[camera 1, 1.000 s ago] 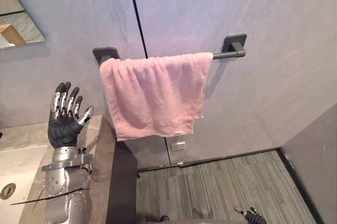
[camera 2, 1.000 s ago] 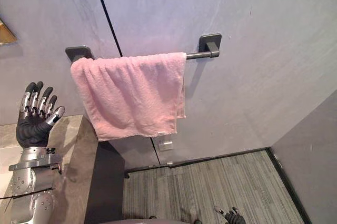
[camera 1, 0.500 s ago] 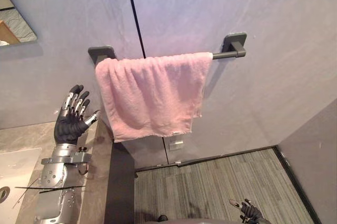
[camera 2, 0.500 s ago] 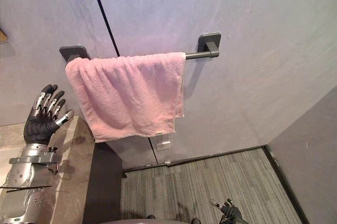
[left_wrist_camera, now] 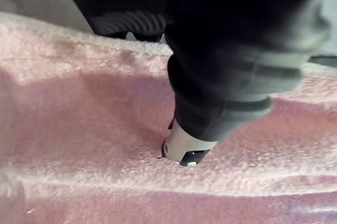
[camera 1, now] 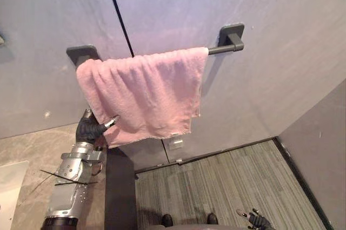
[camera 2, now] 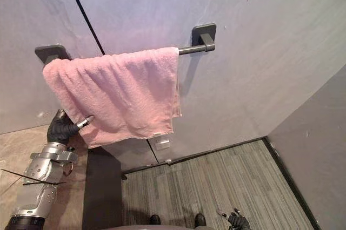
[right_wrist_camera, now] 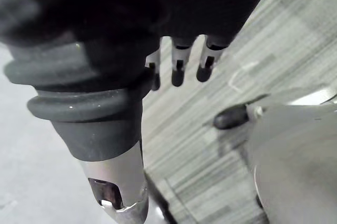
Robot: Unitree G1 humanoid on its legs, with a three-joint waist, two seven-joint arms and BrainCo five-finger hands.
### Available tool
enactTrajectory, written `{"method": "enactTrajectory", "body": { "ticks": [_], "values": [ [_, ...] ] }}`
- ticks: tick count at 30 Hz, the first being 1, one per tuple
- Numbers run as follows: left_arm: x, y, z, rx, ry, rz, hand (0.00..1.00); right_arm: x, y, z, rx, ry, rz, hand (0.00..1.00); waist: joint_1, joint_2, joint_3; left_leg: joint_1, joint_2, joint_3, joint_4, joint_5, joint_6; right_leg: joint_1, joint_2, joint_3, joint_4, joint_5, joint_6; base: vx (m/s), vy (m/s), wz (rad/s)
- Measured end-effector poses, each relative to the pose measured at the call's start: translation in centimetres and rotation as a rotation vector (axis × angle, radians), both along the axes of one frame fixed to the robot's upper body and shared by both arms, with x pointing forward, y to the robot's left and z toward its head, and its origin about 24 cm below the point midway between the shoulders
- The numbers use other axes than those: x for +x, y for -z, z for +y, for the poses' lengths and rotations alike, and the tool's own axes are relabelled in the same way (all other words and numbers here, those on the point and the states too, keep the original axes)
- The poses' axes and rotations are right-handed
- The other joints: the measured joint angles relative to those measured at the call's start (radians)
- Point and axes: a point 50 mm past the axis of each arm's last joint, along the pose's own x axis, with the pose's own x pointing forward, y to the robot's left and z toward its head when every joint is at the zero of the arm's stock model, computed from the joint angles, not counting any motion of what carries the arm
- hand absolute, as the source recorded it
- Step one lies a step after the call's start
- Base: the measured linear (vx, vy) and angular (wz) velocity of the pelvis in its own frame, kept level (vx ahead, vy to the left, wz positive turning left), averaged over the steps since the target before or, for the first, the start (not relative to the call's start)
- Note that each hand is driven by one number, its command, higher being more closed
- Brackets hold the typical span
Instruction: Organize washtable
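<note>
Up from a raised forearm, the left hand meets the lower corner of the towel, thumb on its front (whether it grips, I cannot tell). Pink, nubbly, it drapes over the dark bar, long side along it. The right hand hangs low, loosely spread.

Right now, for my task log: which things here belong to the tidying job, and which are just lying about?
Job: pink terry towel; dark grey wall-mounted towel bar; left hand at the towel's lower corner.
Lying about: white sink; white wall socket; right hand near the floor.
</note>
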Motion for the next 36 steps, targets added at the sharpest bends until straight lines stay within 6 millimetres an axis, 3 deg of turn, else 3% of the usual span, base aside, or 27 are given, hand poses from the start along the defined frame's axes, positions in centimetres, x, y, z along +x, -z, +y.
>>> {"method": "enactTrajectory", "body": {
  "ticks": [11,12,18,20,23,25,26,29,33,36],
  "values": [
    [0.6,1.6,0.0,0.055,-0.039,0.070,0.00,1.0,-0.3,0.3,-0.005,-0.036,-0.034,0.00,-0.014,-0.005,0.003,-0.005,0.008,0.033,0.000,-0.002,-0.003,-0.017,0.009,0.037,-0.014,0.023,-0.004,-0.03,-0.027,-0.10],
    [0.6,1.7,-0.1,0.049,-0.044,0.072,1.00,1.0,-0.3,0.3,-0.006,-0.040,-0.032,0.00,-0.016,-0.005,0.004,-0.005,0.008,0.037,0.000,-0.002,-0.003,-0.018,0.009,0.040,-0.017,0.027,-0.004,-0.04,-0.014,-0.12],
    [0.6,2.3,-0.5,0.076,-0.063,0.102,1.00,0.9,-0.2,0.8,0.003,-0.042,-0.037,0.00,-0.023,-0.006,0.004,-0.003,0.009,0.051,0.000,-0.002,-0.003,-0.016,0.010,0.052,-0.029,0.036,-0.003,-0.03,-0.022,-0.07],
    [0.6,2.4,-0.5,0.071,-0.080,0.102,1.00,2.0,-0.9,0.8,-0.012,-0.073,-0.095,0.00,-0.024,-0.006,0.004,-0.003,0.010,0.053,-0.001,-0.002,-0.003,-0.016,0.011,0.054,-0.030,0.038,-0.002,-0.01,-0.030,-0.05],
    [0.5,2.2,0.1,0.079,-0.119,0.098,1.00,5.4,-2.9,1.3,-0.041,-0.158,-0.257,0.00,-0.024,-0.006,0.004,-0.002,0.013,0.060,0.000,-0.002,-0.003,-0.019,0.014,0.063,-0.031,0.042,-0.002,-0.02,-0.023,-0.08],
    [0.5,1.9,0.6,0.084,-0.148,0.085,1.00,9.2,-6.3,2.0,-0.073,-0.230,-0.468,0.00,-0.021,-0.008,0.004,0.005,0.018,0.079,0.000,-0.003,-0.005,-0.020,0.017,0.087,-0.031,0.047,-0.001,-0.04,-0.026,-0.21],
    [0.5,1.8,0.7,0.087,-0.153,0.082,1.00,10.2,-7.3,2.2,-0.079,-0.239,-0.526,0.00,-0.019,-0.008,0.004,0.006,0.019,0.082,0.000,-0.004,-0.006,-0.020,0.018,0.095,-0.032,0.048,-0.001,-0.04,-0.023,-0.21],
    [0.9,1.3,0.9,0.087,-0.178,0.059,1.00,13.7,-13.2,3.1,-0.097,-0.303,-0.827,0.00,-0.017,-0.012,0.006,0.003,0.022,0.097,0.000,-0.004,-0.006,-0.027,0.019,0.107,-0.038,0.060,-0.001,-0.03,-0.018,-0.15],
    [1.4,0.0,1.3,0.085,-0.198,0.008,1.00,16.3,-21.4,4.3,-0.133,-0.431,-1.194,0.00,-0.022,-0.024,0.011,0.009,0.023,0.111,0.000,-0.004,-0.006,-0.027,0.022,0.118,-0.041,0.066,0.001,-0.03,-0.020,-0.12],
    [1.6,-0.4,1.2,0.084,-0.189,-0.009,1.00,17.5,-24.8,4.5,-0.157,-0.471,-1.337,0.00,-0.019,-0.024,0.011,0.012,0.019,0.112,0.000,-0.004,-0.006,-0.025,0.022,0.118,-0.039,0.067,0.001,0.00,0.000,0.00]
  ]
}}
